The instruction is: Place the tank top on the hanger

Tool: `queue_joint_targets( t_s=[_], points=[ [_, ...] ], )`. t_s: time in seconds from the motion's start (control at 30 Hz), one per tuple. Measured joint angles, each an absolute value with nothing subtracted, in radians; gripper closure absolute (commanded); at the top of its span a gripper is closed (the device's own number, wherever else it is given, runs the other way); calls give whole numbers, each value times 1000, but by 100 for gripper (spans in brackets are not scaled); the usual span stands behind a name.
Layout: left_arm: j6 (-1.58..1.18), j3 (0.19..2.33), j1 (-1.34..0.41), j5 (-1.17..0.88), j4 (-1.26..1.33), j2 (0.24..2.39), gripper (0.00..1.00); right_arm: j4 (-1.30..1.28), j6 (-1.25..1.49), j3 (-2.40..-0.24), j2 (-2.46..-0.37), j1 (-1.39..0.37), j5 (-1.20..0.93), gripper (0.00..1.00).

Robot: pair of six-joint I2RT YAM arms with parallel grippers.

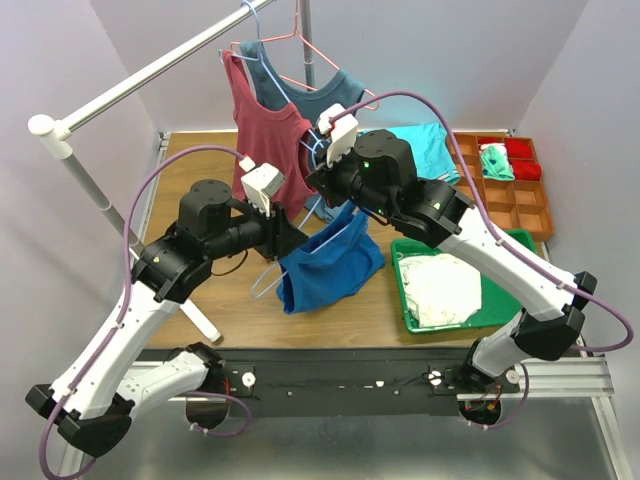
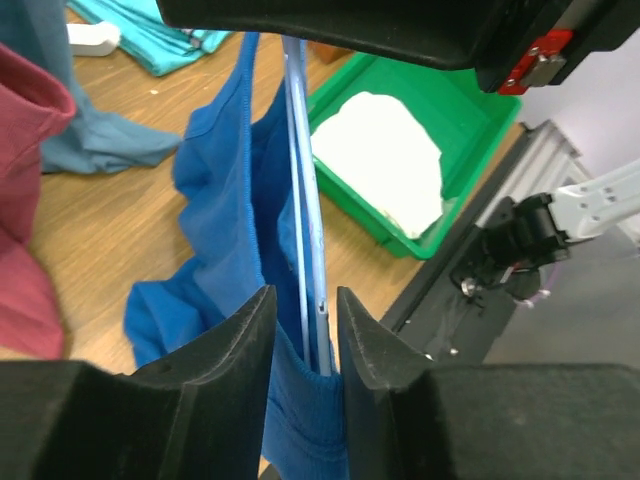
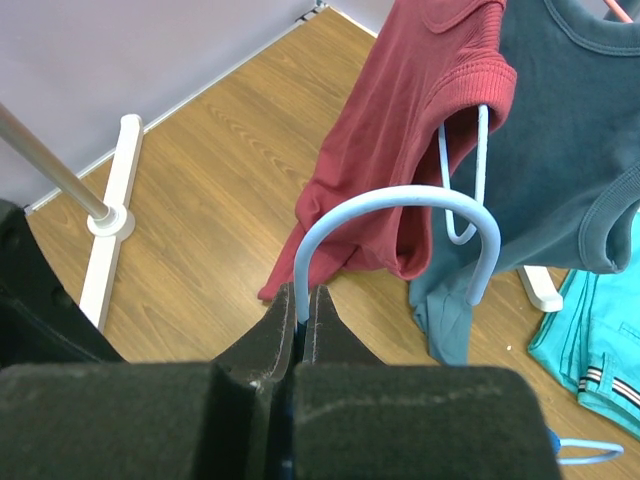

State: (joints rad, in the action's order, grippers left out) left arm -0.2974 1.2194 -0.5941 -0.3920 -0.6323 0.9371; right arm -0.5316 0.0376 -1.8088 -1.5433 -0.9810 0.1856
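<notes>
While the green tray (image 2: pixel 470 130) on the counter (image 1: pixel 200 170) holds a crumpled white cloth (image 1: pixel 440 290), the orange compartment box (image 1: pixel 520 205) behind it keeps red things (image 1: pixel 518 148) and a green cloth (image 1: pixel 495 162) in its far cells. The blue tank top (image 1: pixel 330 265) hangs on the light-blue hanger (image 3: pixel 400 200). The right pincer (image 3: pixel 303 300) is clenched on the stem of the hook. The left pincer (image 2: pixel 303 300) straddles wire and fabric lower down; I cannot tell if it presses them.

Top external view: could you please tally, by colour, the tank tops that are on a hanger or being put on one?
Maroon-red tank top: 1
Dark teal-grey tank top: 1
Royal-blue tank top: 1
Total: 3
</notes>
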Motion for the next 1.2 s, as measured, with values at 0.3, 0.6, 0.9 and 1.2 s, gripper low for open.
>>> queue_joint_targets(
  t_s=[0.3,0.6,0.9,1.2],
  points=[
    [-275,1238,-725,-184,-679,937,100,-528,44,-1803,-1544,-981,186,99],
    [-273,1229,-748,-111,-682,905,100,-488,55,-1782,-1543,-981,187,29],
    [-289,1150,-751,-85,-673,830,100,-459,71,-1734,-1532,-981,189,0],
    [-345,1082,-751,-29,-708,760,100,-442,89,-1678,-1439,-981,189,0]
  ],
)
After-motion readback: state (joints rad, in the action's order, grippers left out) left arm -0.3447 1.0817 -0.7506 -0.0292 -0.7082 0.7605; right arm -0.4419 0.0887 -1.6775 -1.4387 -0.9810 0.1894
